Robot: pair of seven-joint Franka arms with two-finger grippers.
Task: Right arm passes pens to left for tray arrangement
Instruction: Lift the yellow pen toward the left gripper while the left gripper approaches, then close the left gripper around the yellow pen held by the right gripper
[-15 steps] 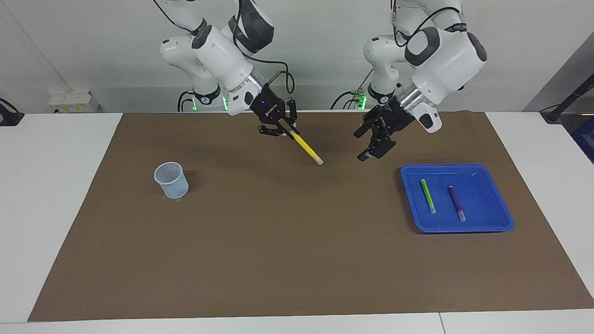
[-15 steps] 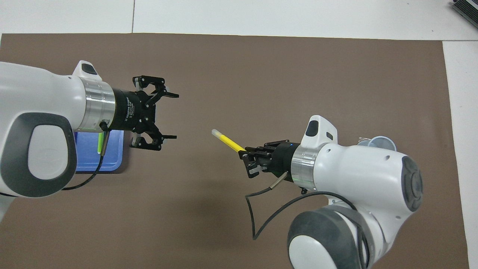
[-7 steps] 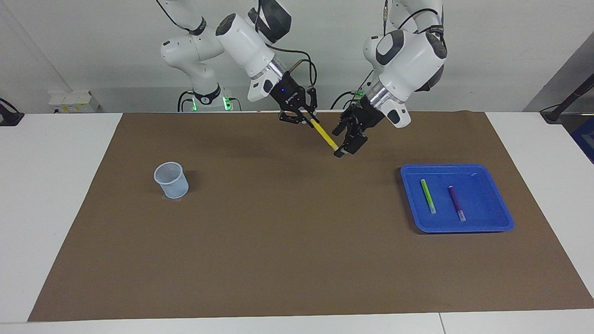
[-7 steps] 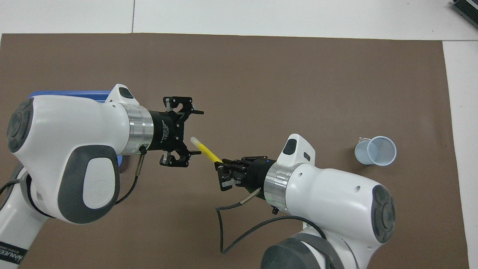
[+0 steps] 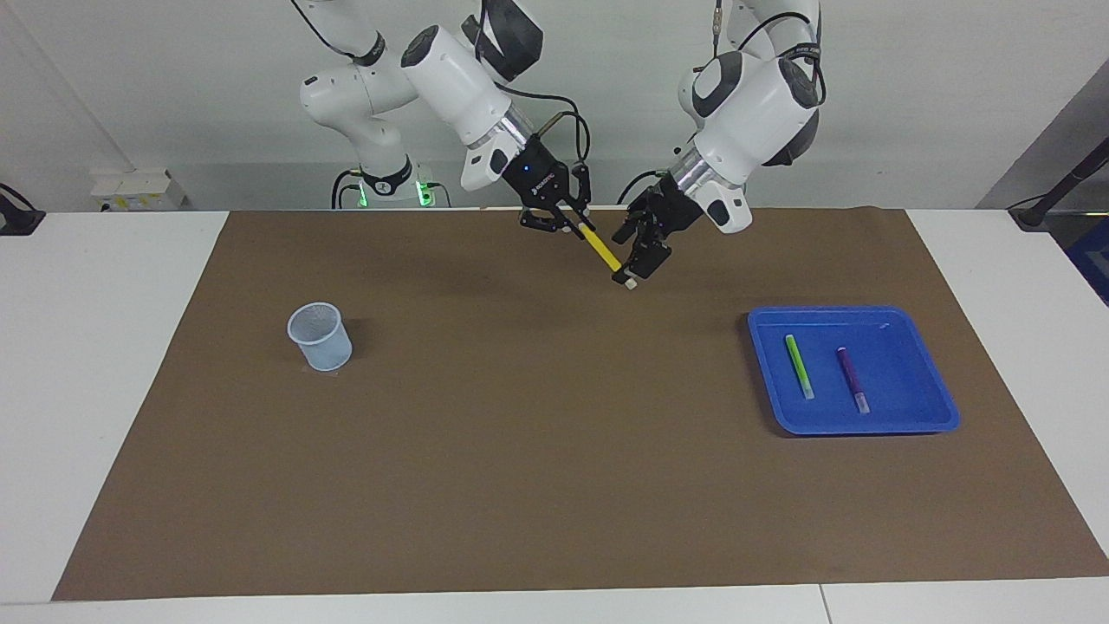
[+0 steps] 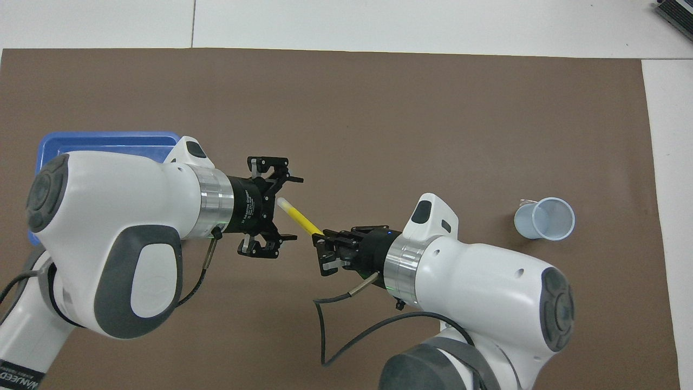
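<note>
Right gripper (image 5: 567, 228) is clamped on the yellow pen (image 5: 602, 250), pale tip angled out — offered between the spread fingers of the left gripper (image 5: 632, 270) — above the mat (image 5: 520, 451) for handover.

A robotics lab — two white arms (image 5: 450, 69) bolted at a mat-covered table (image 5: 537, 485).

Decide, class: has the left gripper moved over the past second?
Yes. The left gripper has left the blue tray, moving toward the right arm's end to the yellow pen.
</note>
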